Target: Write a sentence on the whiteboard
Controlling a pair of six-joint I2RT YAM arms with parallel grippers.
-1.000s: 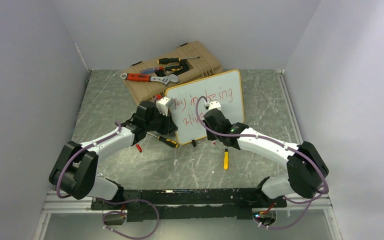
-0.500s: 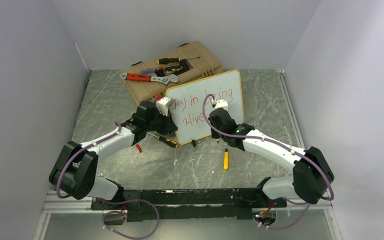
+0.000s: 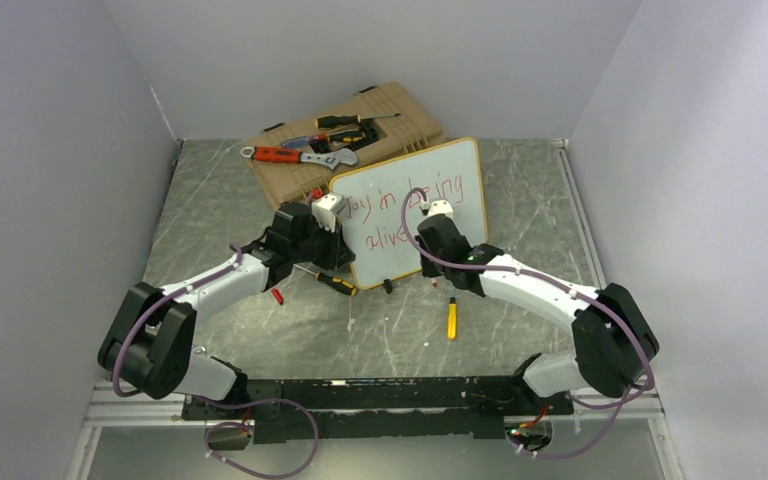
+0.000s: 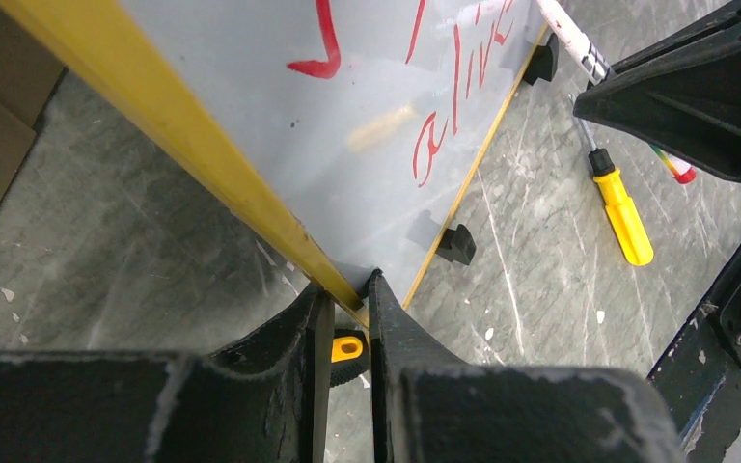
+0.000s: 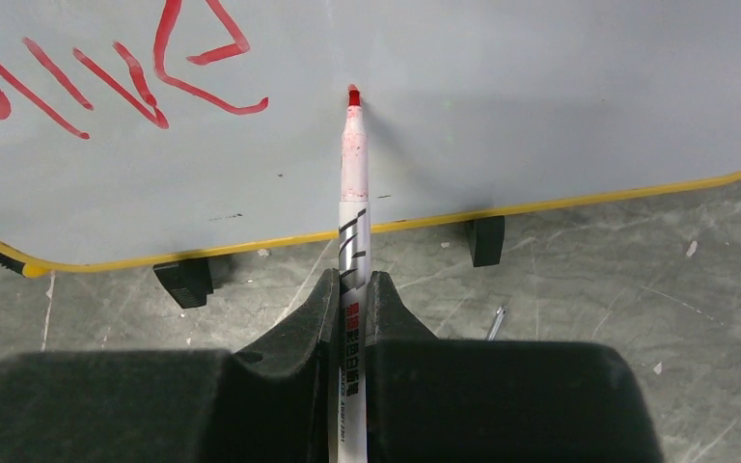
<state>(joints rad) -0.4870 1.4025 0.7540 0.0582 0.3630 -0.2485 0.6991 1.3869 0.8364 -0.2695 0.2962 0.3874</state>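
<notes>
Shifted right past "alive", my right claw (image 5: 350, 280) pinches the red-tipped white marker (image 5: 352, 193), my left claw (image 4: 347, 294) pinches the yellow-framed white whiteboard (image 3: 460, 170), and the red handwritten sentence (image 3: 386, 240) looks finished.

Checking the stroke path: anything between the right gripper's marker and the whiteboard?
Nothing visible. The marker in the right gripper has its tip at bare whiteboard beside the sentence; the left gripper only pinches the frame edge.

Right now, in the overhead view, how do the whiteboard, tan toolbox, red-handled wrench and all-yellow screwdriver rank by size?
Largest: whiteboard and tan toolbox, too alike to rank; the board hides part of the toolbox.
Then: red-handled wrench.
Smallest: all-yellow screwdriver.
</notes>
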